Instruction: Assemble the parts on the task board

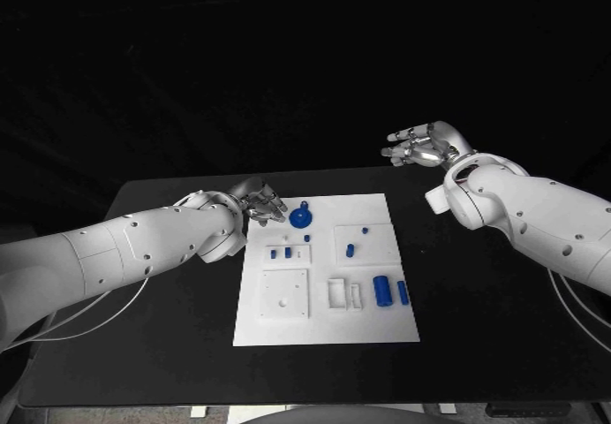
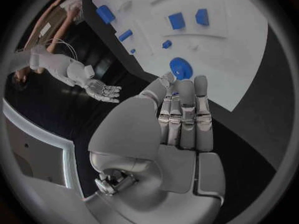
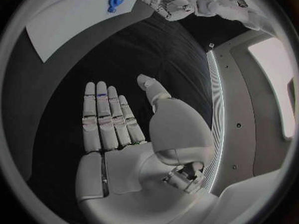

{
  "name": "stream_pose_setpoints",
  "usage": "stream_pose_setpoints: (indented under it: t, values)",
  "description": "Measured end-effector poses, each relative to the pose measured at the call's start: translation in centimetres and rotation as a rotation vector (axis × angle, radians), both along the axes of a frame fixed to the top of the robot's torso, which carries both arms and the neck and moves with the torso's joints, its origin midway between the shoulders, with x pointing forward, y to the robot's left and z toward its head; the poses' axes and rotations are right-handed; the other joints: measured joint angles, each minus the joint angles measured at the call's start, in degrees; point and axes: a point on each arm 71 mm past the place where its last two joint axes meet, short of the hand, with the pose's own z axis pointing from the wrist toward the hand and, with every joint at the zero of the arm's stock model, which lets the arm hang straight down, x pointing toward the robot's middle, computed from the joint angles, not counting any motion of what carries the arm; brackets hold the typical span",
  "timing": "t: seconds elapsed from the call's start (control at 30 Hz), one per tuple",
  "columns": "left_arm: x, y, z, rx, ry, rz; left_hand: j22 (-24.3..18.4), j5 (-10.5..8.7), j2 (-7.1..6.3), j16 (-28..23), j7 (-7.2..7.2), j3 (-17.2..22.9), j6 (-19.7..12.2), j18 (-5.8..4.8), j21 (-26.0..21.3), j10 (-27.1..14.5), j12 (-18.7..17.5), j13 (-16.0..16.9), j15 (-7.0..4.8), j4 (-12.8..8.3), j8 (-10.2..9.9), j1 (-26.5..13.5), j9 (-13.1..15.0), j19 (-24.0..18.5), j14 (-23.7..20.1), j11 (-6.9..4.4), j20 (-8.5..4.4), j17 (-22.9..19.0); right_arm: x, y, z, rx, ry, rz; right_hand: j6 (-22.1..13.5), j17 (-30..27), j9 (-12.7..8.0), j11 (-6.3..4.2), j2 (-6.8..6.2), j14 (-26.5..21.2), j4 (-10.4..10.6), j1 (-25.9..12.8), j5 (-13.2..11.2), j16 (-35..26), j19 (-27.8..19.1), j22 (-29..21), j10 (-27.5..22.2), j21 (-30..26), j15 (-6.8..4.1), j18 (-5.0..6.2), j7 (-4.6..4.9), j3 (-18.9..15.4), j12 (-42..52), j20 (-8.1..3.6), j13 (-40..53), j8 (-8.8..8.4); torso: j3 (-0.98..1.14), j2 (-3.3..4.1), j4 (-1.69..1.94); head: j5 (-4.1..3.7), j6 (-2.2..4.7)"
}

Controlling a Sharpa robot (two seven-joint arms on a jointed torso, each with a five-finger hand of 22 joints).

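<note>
The white task board (image 1: 325,305) lies in the middle of the black table. A round blue part (image 1: 300,217) with a small tab sits near its far left corner. Small blue parts (image 1: 289,252) stand in a left block, two more (image 1: 351,251) in a right block, and two blue cylinders (image 1: 382,290) lie near the front right. My left hand (image 1: 261,208) hovers at the board's far left corner, fingers partly curled, tips just short of the round blue part (image 2: 181,67), holding nothing. My right hand (image 1: 420,148) is raised beyond the board's far right corner, flat and empty (image 3: 118,119).
A square recessed plate (image 1: 284,292) and small white frames (image 1: 343,293) sit on the board's near half. Bare black table (image 1: 484,336) surrounds the board on all sides. The left forearm (image 1: 127,252) stretches over the table's left part.
</note>
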Motion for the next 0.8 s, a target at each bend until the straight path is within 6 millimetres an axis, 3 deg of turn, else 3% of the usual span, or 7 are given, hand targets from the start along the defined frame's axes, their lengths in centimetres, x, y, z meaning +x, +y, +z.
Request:
stream_pose_setpoints:
  t: [0.07, 0.3, 0.43, 0.7, 0.8]
  values:
    - [0.0, -0.5, 0.4, 0.016, -0.057, -0.037, 0.0, 0.0, 0.0, -0.4, 0.01, -0.1, 0.1, 0.89, 1.3, -0.4, 0.0, -0.1, 0.02, -0.6, -0.3, 0.0, 0.1, 0.0, 1.0, 0.39, 0.0, -0.3, 0.0, 0.0, 0.0, 0.0, 0.0, 0.0, 0.0, 0.0, 0.0, 0.0, 0.0, 0.0, -0.1, 0.0, 0.0, 0.0, 0.0, 0.0, 0.0, 0.0, 0.0, 0.0, 0.0, 0.1, 0.0, 0.0, 0.0, 0.0, 0.01, 0.02, 0.0, -0.11, 0.12]
    - [-0.3, -2.5, 1.0, 0.102, -0.187, -0.157, 0.0, -0.31, -0.49, -0.6, 0.06, 0.7, 0.1, 0.88, 3.0, -2.6, -0.3, -0.1, 0.41, -1.8, -0.3, -1.1, 0.2, -0.2, 2.3, 1.09, 0.21, -0.2, 0.0, 0.1, 0.0, 0.0, 0.001, 0.003, 0.0, 0.0, 0.0, 0.0, 0.0, 0.0, -0.2, 0.0, 0.0, 0.0, 0.0, 0.0, 0.0, 0.0, 0.0, 0.0, 0.0, 0.2, 0.0, 0.0, 0.0, 0.0, 0.0, 0.09, 0.03, -0.29, 0.47]
    - [-0.4, -3.6, 1.1, 0.153, -0.227, -0.219, 0.0, -0.31, -1.18, -0.6, 0.2, 1.0, -1.7, 1.78, 3.3, -5.1, -0.3, -0.1, 0.82, -2.2, -0.5, -2.0, -0.2, 0.1, 2.7, 1.67, 0.54, -0.2, -0.1, 0.2, 0.0, 0.001, 0.001, 0.007, 0.0, 0.0, 0.0, 0.0, 0.0, 0.0, -0.2, 0.0, 0.0, 0.0, 0.0, 0.0, 0.0, 0.0, 0.0, 0.0, 0.0, 0.2, 0.0, 0.0, 0.0, 0.0, -0.01, 0.12, 0.01, -0.31, 0.62]
    - [-0.3, -5.0, 0.6, 0.271, -0.234, -0.325, 0.0, -0.54, -1.61, -0.8, 0.38, 1.6, -0.8, 1.79, 3.3, -6.7, -0.3, -0.1, 0.91, -2.0, -0.5, -2.8, -0.2, 0.6, 3.4, 2.18, 1.06, -0.2, -0.1, 0.5, 0.1, 0.003, 0.001, 0.016, 0.0, 0.0, 0.0, 0.21, 0.0, 0.0, -0.4, 0.0, 0.5, 0.0, -0.2, 0.0, -0.2, 0.0, 0.0, 0.0, 0.0, 0.4, 0.0, 0.21, 0.0, 0.0, -0.01, 0.36, -0.32, -0.08, 0.82]
    - [-0.2, -5.4, 0.5, 0.305, -0.227, -0.355, 0.0, -0.54, -1.67, -2.0, 0.47, 1.6, -1.5, 2.64, 2.6, -8.2, -0.3, -0.2, 1.12, -1.8, -0.5, -2.9, -0.3, 0.9, 3.6, 2.64, 1.36, -0.8, -0.1, 0.7, 0.1, 0.005, 0.001, 0.02, 0.0, 0.0, 0.0, 0.21, 0.0, 0.0, -0.4, 0.0, 0.5, 0.0, -0.2, 0.0, -0.2, 0.0, 0.0, 0.0, 0.0, 0.4, 0.0, 0.21, 0.0, 0.0, 0.0, 0.47, -0.43, 0.01, 0.94]
